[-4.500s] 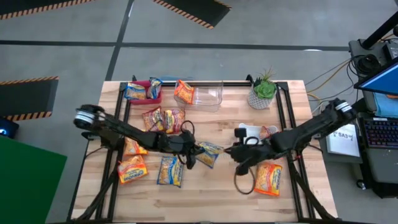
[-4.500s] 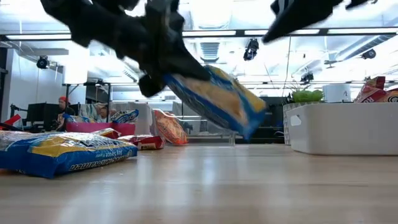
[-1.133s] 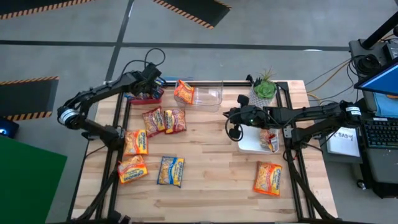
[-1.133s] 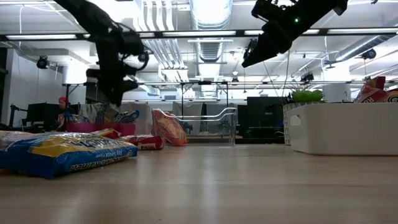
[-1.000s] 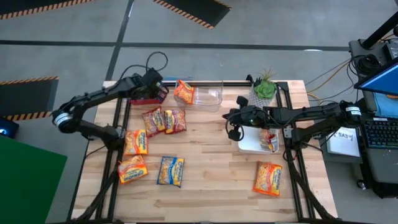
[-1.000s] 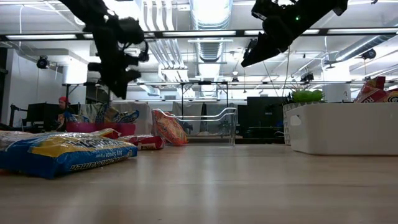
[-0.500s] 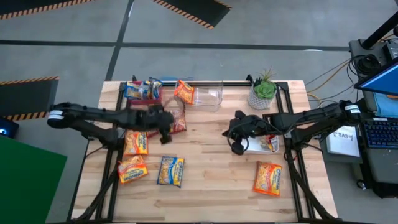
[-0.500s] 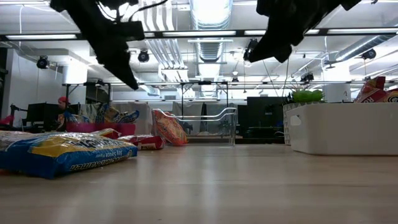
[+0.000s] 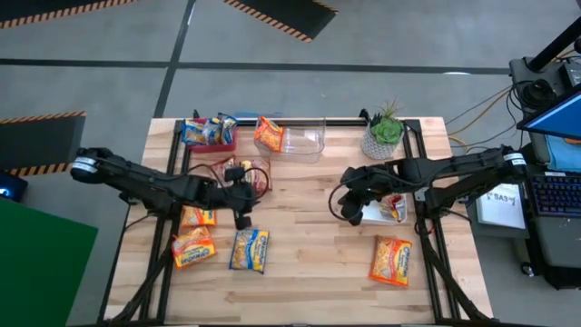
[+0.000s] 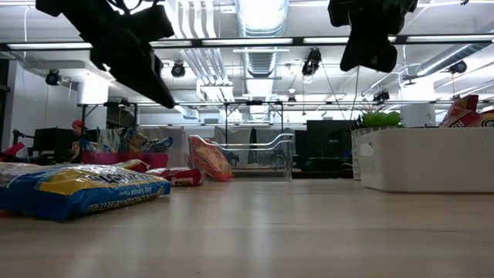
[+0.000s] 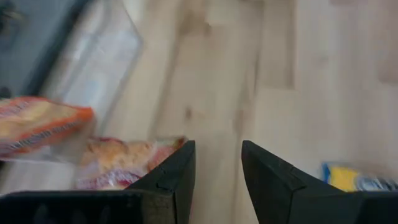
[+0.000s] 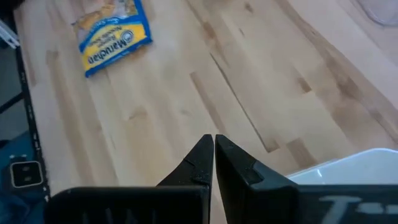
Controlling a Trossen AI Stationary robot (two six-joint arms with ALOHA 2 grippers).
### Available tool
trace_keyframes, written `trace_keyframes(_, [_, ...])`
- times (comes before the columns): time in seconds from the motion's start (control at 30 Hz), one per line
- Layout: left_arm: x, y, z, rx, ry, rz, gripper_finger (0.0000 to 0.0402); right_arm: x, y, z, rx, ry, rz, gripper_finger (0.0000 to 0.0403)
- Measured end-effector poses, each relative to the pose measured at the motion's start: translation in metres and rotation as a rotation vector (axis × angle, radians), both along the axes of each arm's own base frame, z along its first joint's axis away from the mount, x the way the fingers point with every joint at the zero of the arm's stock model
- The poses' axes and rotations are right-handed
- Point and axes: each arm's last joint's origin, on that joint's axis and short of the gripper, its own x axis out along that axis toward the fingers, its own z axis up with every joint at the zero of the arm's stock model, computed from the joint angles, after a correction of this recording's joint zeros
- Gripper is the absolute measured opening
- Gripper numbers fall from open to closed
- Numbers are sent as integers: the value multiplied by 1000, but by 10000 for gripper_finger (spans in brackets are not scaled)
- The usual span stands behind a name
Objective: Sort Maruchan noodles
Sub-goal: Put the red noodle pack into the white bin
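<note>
Both grippers hang empty over the table (image 9: 309, 263).

We see the left gripper (image 9: 243, 211) with fingers apart just above the blue Maruchan packet (image 9: 249, 249); the right gripper (image 9: 349, 211), fingers pressed together, sits beside the white bin (image 9: 367, 214). Other packets lie left of the blue one.

I see the table (image 9: 300, 272) at frame centre in the high view. Upper left: a tray (image 9: 211, 143) holding packets (image 9: 198, 133); right of it, a clear bin (image 9: 302, 139) with one packet (image 9: 269, 133) leaning at its left end. Plant (image 9: 385, 133) upper right; below it a white bin (image 9: 374, 212). Loose packets (image 9: 248, 250) lie lower left, one (image 9: 391, 259) lower right.
</note>
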Motion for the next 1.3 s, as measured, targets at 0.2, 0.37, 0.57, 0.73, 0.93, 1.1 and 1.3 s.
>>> trace_keyframes(0.2, [4,15,-29,114,-58,102,111,1,8,5,-26,-24,56,9])
trace_keyframes(0.37, [4,36,-61,119,-60,222,93,0,9,3,-38,-18,72,9])
trace_keyframes(0.57, [15,56,-85,92,-39,398,69,0,8,3,-84,-21,73,9])
trace_keyframes(0.73, [29,57,-105,96,37,407,48,0,8,3,-92,-21,80,9])
trace_keyframes(0.93, [51,55,-112,14,73,392,37,0,8,3,-94,-22,82,9])
trace_keyframes(1.1, [70,33,-105,-105,59,232,37,0,8,3,-95,-22,84,9])
trace_keyframes(1.3, [82,5,-85,-79,29,53,37,1,8,2,-101,-22,65,9])
